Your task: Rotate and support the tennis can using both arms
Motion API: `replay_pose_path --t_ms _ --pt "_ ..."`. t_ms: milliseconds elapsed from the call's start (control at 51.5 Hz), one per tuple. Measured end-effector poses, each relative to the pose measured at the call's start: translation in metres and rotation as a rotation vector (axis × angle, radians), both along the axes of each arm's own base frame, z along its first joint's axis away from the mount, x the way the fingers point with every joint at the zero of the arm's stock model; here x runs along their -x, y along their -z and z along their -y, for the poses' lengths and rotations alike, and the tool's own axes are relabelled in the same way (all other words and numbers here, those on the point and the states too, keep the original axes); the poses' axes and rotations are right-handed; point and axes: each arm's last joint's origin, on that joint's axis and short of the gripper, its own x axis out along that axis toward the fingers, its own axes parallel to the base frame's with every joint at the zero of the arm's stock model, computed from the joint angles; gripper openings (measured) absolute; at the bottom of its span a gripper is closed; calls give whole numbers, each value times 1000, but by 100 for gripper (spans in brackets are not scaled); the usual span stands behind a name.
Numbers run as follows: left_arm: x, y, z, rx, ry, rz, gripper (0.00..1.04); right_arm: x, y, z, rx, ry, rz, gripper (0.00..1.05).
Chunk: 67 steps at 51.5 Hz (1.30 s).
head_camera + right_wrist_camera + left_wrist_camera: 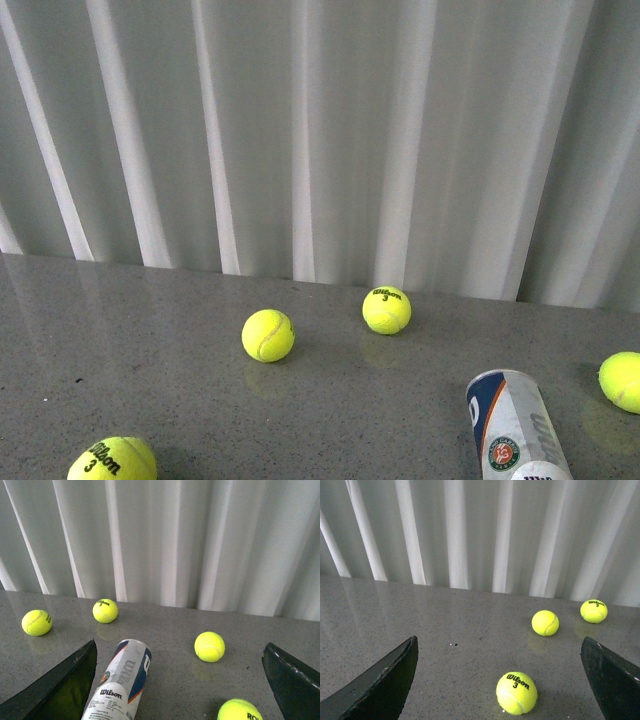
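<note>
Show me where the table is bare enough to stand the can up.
Widest bare stretch of table: far left, between the curtain, the near-left ball and the middle ball. A smaller patch lies nearer, between the middle ball and the can. Crowded on the right: can and right ball lie close.

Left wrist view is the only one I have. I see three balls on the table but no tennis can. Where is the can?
Observer: The tennis can lies on its side at the front view's lower right edge.
Operator: Does the right gripper hold it?
Observer: No. The right gripper is open; the can lies loose on the table.
Operator: Is any ball close to it?
Observer: A fourth ball lies to the can's right, apart from it.
</note>
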Motion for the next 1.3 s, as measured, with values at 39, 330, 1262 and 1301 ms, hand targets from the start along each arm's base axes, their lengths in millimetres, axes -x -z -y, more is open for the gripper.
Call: replay_pose_path --t_ms 39,330,1262,1301 --pt "0 0 0 0 0 0 98 0 0 0 0 0 0 98" --pt "0 0 0 0 0 0 98 0 0 0 0 0 0 98" --pt "0 0 0 0 0 0 98 -128 -99 25 -125 -53 -214 98" --pt "0 0 0 0 0 0 98 -147 -95 26 -154 -44 -284 98"
